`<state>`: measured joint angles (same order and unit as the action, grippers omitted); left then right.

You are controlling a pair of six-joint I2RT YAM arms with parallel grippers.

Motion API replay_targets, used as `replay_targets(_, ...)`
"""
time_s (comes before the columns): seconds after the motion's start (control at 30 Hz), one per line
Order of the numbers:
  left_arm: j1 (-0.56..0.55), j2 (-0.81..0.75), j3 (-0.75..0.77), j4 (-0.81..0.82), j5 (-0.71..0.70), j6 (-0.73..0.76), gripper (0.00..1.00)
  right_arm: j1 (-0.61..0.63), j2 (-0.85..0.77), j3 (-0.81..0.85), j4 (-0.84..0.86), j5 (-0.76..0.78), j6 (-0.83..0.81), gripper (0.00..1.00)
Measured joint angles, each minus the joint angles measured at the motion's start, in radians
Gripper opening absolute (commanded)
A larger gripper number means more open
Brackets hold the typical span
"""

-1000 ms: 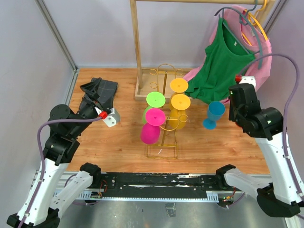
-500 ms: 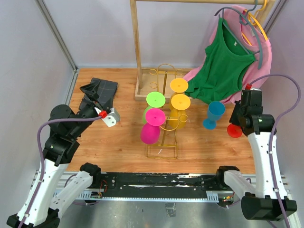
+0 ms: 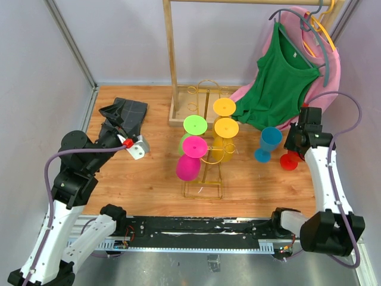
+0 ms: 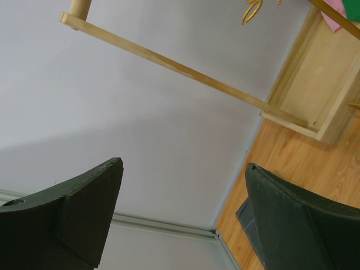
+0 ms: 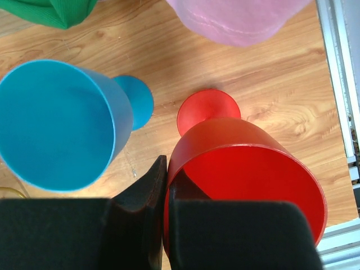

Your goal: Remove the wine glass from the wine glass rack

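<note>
Glassware on the wooden worktop is split between the rack and the bare wood. The wine glass rack, a thin gold wire stand, sits at the middle of the worktop, just in front of the base of the wooden clothes rail. Two yellow glasses, a green glass and a pink glass hang on it, feet turned up towards the overhead camera.

The red wine glass is off the rack, well to its right near the worktop's right edge. The right claw is pinched narrow on its rim, one finger outside the bowl and the other inside. Its round foot appears to sit on the wood, though the wrist view looks down at a slant and does not make contact certain. Just beside it, on the rack's side, a blue glass stands upright on the worktop, apart from the red one.

The left claw is spread wide and holds nothing. It hangs over the left part of the worktop, well apart from the rack, and its camera looks sideways at the wall and the rail's wooden upright.

A dark folded cloth lies at the back left of the worktop. A green top and a pink garment hang on hangers at the back right.
</note>
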<state>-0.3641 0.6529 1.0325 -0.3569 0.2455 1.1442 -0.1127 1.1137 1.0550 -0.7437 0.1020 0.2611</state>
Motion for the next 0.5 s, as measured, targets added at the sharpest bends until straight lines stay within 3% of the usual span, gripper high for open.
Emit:
replay_targets(0.3,0.0,0.004,0.006,-0.012,0.002,0.004,0.95,-0.005,0.102,-0.019,0.023,-0.02,-0.009,0.01)
replay_targets(0.5,0.0,0.004,0.006,-0.017,0.004,0.004,0.95,-0.006,0.11,-0.021,0.022,-0.019,-0.013,0.15)
